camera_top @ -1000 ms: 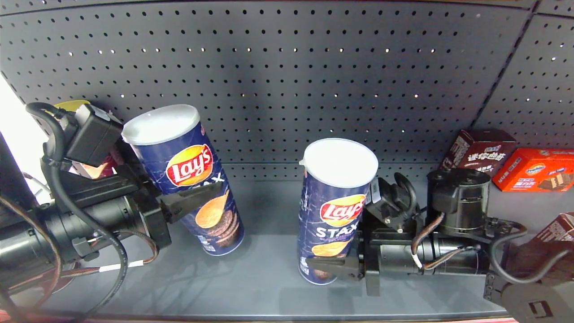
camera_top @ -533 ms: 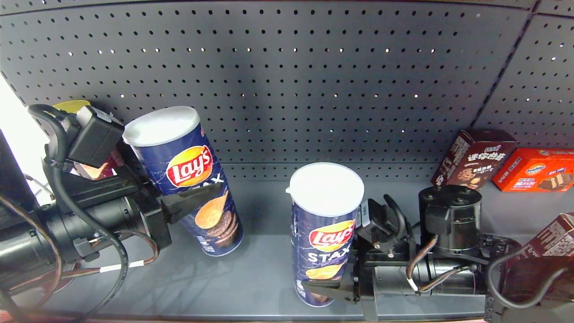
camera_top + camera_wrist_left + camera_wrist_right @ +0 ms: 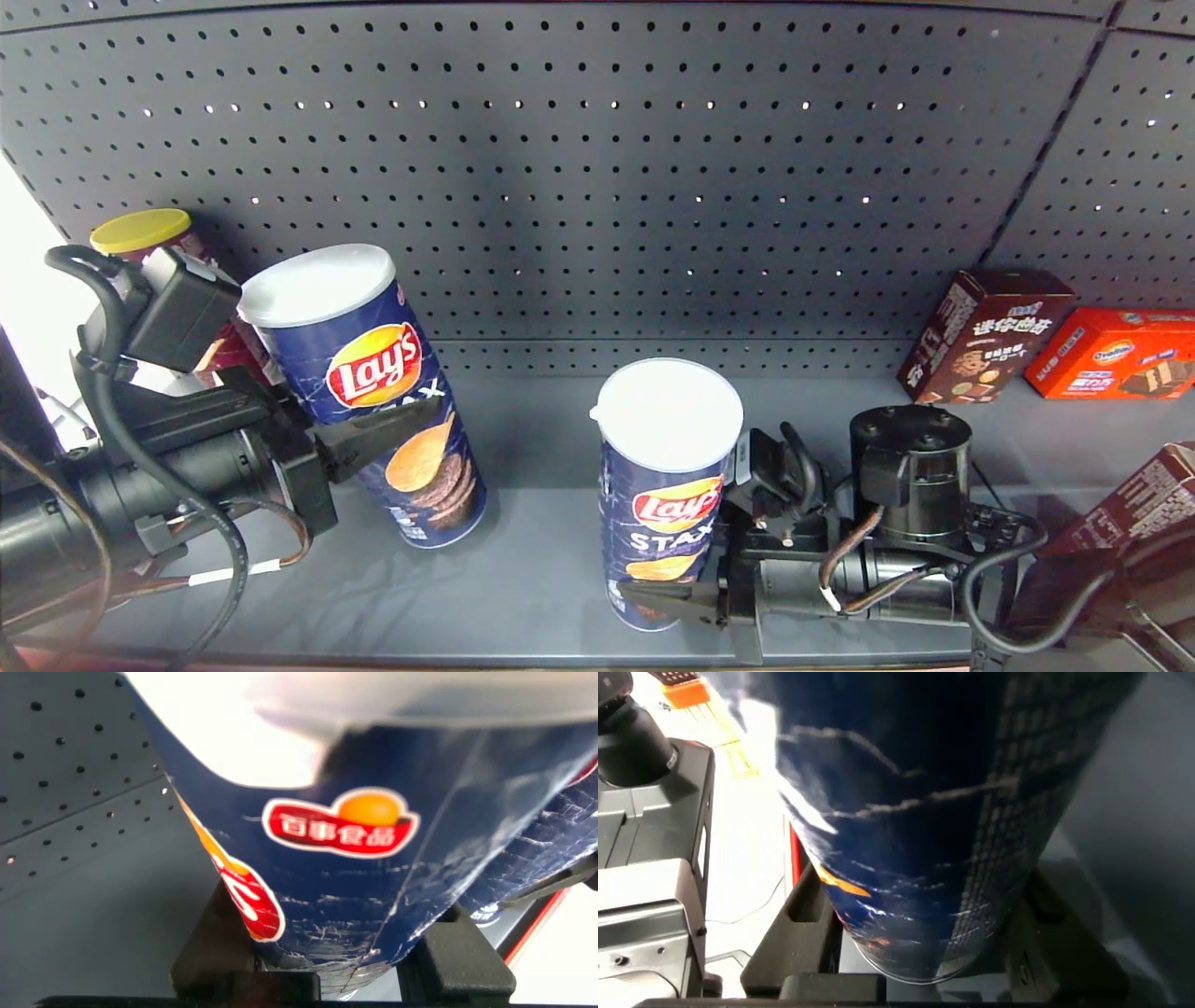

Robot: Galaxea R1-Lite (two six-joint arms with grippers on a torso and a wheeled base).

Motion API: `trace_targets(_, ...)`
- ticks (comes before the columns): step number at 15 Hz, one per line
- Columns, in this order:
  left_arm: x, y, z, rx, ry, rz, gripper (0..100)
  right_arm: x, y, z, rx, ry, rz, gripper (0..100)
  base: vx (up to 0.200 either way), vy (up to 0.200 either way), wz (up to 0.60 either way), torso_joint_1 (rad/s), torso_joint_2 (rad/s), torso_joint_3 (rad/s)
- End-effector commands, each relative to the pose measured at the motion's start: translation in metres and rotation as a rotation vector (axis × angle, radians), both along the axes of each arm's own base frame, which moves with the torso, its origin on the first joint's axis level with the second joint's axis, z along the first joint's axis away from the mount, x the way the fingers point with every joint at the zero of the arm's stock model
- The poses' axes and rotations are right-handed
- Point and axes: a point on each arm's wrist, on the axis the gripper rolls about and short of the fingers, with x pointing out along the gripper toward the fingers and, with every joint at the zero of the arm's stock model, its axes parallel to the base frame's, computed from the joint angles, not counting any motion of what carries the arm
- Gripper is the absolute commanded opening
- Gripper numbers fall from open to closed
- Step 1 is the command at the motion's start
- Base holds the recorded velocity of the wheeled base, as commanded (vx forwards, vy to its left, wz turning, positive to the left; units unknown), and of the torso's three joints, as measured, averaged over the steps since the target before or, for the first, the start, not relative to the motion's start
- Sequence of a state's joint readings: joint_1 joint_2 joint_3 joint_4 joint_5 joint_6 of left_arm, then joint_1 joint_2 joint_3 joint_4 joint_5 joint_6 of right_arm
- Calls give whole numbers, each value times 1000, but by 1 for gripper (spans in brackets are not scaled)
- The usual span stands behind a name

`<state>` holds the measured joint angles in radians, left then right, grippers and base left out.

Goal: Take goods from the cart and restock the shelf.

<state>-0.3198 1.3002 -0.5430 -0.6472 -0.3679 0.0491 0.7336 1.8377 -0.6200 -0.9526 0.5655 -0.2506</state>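
Left gripper (image 3: 411, 429) pinches a tilted can (image 3: 369, 369), right gripper (image 3: 658, 579) an upright can (image 3: 667, 485); each should sit flat on the shelf (image 3: 541, 560) before the jaws let go.

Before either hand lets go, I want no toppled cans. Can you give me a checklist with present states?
1. Grip of left hand on left can: ok, shut on it.
2. Grip of right hand on right can: ok, shut on it.
3. Gap between the two cans: ok, well apart.
4. Base of left can flat on shelf: cannot tell; it looks tilted.
5. Base of right can flat on shelf: cannot tell.
6. Room between right can and brown box: ok.
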Motion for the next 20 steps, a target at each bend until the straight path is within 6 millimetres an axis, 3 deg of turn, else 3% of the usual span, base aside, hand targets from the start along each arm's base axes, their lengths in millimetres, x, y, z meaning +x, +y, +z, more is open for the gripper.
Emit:
trace_targets(1, -2, 1, 1, -2, -5, 2, 0, 1, 1, -5, -13, 13, -1, 0, 0, 0, 0, 0, 0, 0)
trace_targets(9, -2, 1, 1, -2, -5, 0, 0, 8, -4, -8, -18, 14, -31, 0, 0, 0, 0, 0, 0, 0)
trace_targets(10, -2, 1, 0, -1, -4, 0, 0, 8, -5, -7, -16, 9, -32, 100, 0, 0, 0, 0, 0, 0)
trace_targets(15, -2, 1, 0, 0, -1, 0, 0, 3, -10, 11, 34, -48, -42, 100, 0, 0, 0, 0, 0, 0)
trace_targets(20, -2, 1, 0, -1, -1, -1, 0, -21, -29, 26, 56, -79, -52, 100, 0, 0, 0, 0, 0, 0)
